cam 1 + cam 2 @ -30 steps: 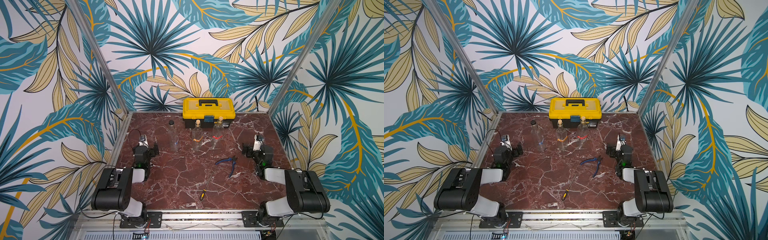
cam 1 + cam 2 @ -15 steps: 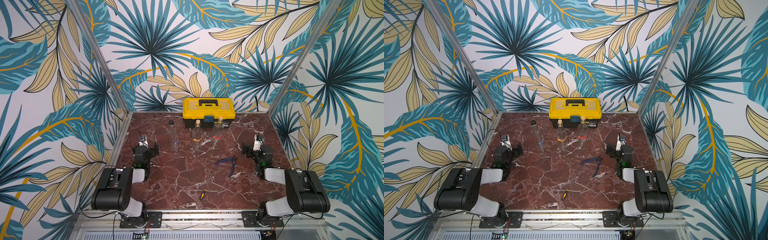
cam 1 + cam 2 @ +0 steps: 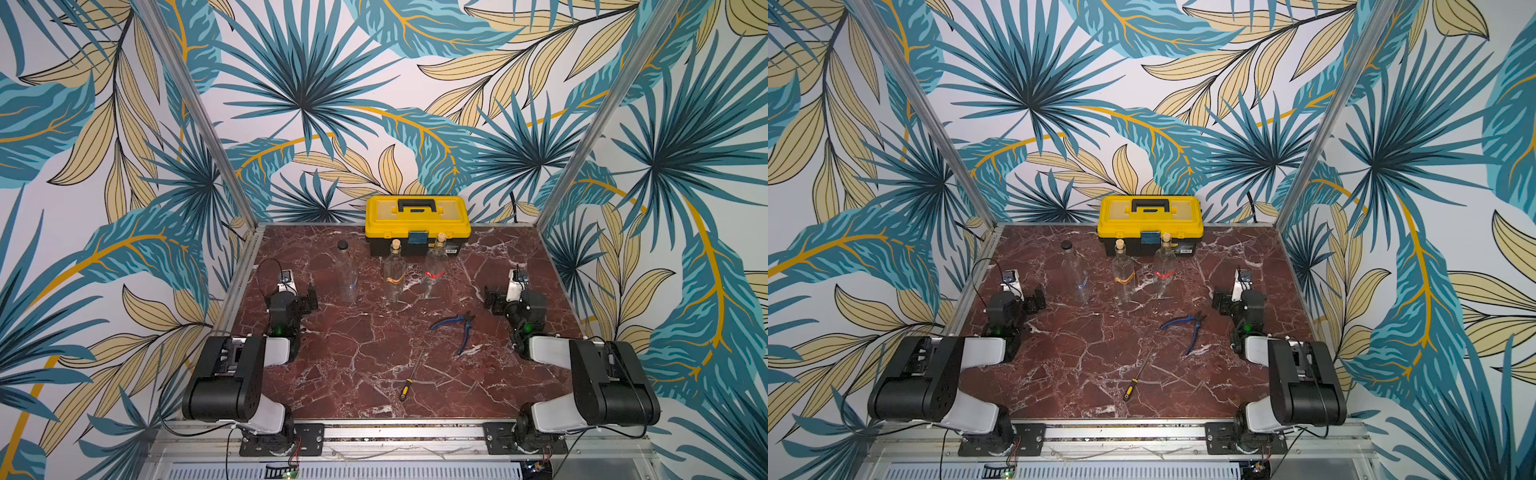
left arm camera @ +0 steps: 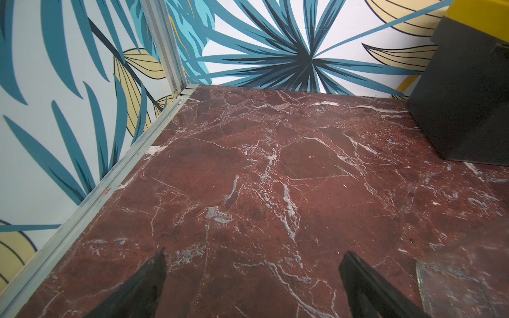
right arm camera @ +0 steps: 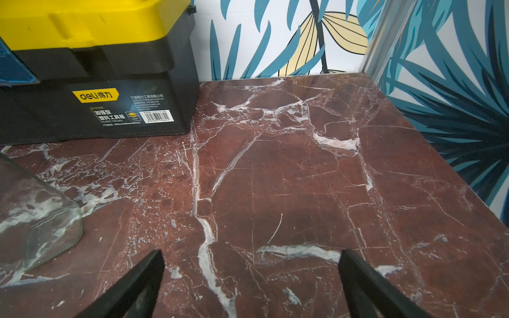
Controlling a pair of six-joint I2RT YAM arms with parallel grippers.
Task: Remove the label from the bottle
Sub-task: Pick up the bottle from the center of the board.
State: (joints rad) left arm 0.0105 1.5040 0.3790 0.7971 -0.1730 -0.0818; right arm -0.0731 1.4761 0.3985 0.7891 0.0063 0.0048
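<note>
Red marble table, left gripper spread wide, empty, right gripper spread wide, empty

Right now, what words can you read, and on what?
"deli得力": yellow badge on the black-and-yellow plastic toolbox.
"加强型 塑料工具箱", "PLASTIC TOOLBOX": toolbox front.
"宁波得力工具有限公司": toolbox front.
Barcode digits and finer print: too small to read.

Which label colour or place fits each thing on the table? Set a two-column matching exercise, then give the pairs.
Things:
1 black-capped bottle
2 middle bottle
3 rightmost bottle
4 screwdriver

Matches:
A red label
B near the front edge
C blue label
D orange label

Pairs: 1-C, 2-D, 3-A, 4-B
</note>
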